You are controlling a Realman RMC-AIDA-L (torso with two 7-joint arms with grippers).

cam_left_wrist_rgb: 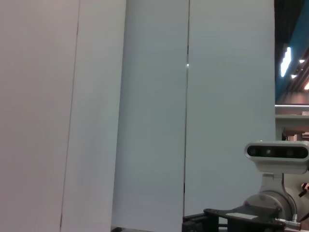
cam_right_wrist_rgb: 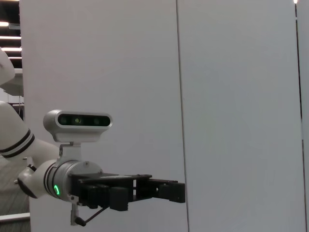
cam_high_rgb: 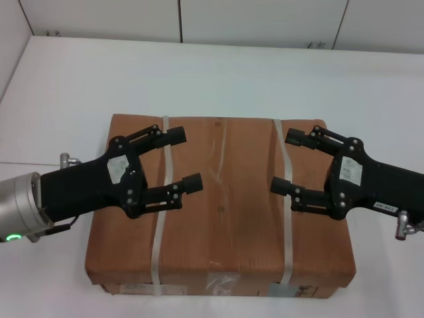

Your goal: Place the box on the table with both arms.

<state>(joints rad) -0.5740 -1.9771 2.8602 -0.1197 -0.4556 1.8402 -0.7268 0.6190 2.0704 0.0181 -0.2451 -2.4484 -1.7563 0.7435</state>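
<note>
Currently cardboard box (cam_high_rgb: 222, 205) flat on table (cam_high_rgb: 66, 93); left gripper (cam_high_rgb: 189, 159) and right gripper (cam_high_rgb: 283, 161) above it, fingers spread, holding nothing.

The left gripper (cam_high_rgb: 184, 159) and the right gripper (cam_high_rgb: 286, 161) faced each other in the head view, fingers spread apart, pointing inward. Each arm reached in from its own side, wrists roughly level.
</note>
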